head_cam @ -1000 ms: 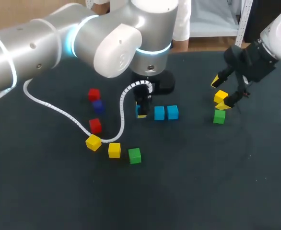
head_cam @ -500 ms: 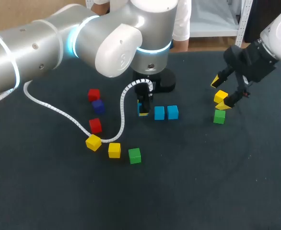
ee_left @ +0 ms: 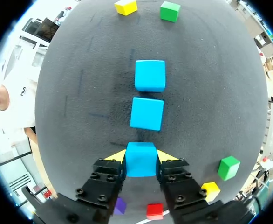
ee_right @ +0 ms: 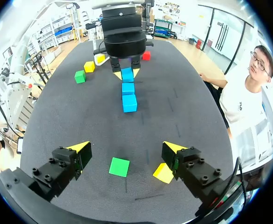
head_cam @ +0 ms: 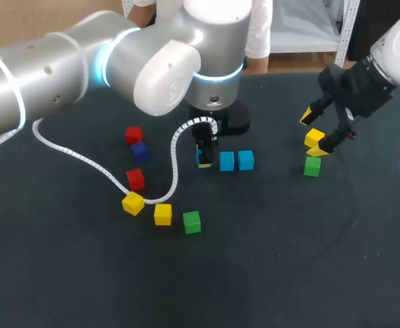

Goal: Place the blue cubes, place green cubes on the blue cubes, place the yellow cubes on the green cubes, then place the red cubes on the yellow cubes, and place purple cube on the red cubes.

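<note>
left tool pinched blue cube; next blue cube at the tool's 12 o'clock | right tool spread over green cube

The tabletop is dark charcoal; on it the blue cubes are bright cyan, the green cubes grass green, the yellow cubes and red cubes plain and bright, the purple cube deep violet. Both arms' black fingers end in yellow tips. The left arm is silver-grey with a glowing pale-blue ring, its spiral-wrapped cable white.
</note>
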`<state>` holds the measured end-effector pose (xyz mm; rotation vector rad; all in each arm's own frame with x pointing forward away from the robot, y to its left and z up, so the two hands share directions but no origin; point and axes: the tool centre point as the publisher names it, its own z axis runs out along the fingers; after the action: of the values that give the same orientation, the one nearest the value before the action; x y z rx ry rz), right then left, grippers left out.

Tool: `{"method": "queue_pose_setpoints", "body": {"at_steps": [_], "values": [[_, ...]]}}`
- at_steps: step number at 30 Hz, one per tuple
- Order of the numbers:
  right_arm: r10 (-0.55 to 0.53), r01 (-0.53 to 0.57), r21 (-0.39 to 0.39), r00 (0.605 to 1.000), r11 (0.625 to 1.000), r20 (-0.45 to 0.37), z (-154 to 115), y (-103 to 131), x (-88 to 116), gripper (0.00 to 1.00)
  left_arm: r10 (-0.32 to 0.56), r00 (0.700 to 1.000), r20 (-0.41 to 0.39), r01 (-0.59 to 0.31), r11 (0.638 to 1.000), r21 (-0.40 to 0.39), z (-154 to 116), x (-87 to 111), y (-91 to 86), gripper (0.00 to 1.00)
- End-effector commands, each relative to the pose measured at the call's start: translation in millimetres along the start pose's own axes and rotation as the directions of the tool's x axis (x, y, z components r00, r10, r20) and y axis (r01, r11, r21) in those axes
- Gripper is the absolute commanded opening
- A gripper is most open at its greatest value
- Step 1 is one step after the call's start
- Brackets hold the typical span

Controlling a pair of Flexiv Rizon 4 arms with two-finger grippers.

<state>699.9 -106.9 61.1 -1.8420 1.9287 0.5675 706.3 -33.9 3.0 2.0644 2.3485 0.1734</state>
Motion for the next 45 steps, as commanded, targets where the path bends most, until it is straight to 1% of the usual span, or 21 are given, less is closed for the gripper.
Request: {"method": "queue_pose_setpoints", "body": {"at_steps": [1,14,28,45], "values": [[0.0,0.0,0.001,1.0,1.0,0.0,-0.2,0.3,0.0,1.0,-0.002,1.0,0.002,0.002,1.0,0.003,2.1,-1.0,0.4,0.0],[0.0,0.0,0.001,1.0,1.0,0.0,-0.2,0.3,0.0,1.0,-0.004,1.0,0.003,0.004,1.0,0.003,2.5,-3.1,0.1,0.0],[0.0,0.0,0.001,1.0,1.0,0.0,-0.2,0.3,0.0,1.0,0.009,1.0,0.009,-0.009,1.0,0.008,4.4,-10.4,1.1,0.0],[0.0,0.0,0.001,1.0,1.0,0.0,-0.2,0.3,0.0,1.0,0.01,1.0,-0.001,-0.01,1.0,0.012,7.1,-10.0,2.3,0.0]]}}
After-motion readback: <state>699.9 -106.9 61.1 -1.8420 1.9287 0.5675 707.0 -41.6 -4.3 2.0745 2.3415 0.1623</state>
